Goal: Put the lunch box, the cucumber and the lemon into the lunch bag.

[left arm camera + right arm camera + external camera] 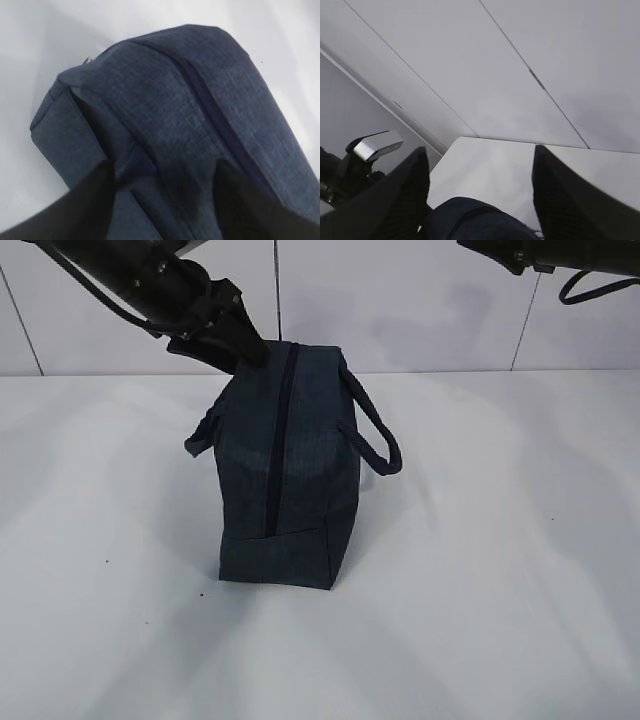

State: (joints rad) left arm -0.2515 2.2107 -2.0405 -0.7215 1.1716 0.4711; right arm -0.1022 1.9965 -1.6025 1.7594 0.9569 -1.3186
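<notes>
One bag is all you have on the white table (500, 620): the lunch bag (290, 470), dark navy fabric, stands on end near the middle with its zipper (278, 440) running down the side facing you and shut along what shows. One loop handle (375, 435) sticks out on its right, another (200, 435) on its left. Your left gripper (240, 348) sits at the bag's upper left corner; in the left wrist view its fingers (75, 210) stand apart with the bag's fabric between them, but you cannot tell whether they pinch it. Your right gripper (480, 200) is raised, its fingers (570, 200) spread wide with nothing between them, the bag's top just below. You see no lunch box, cucumber or lemon in any view.
</notes>
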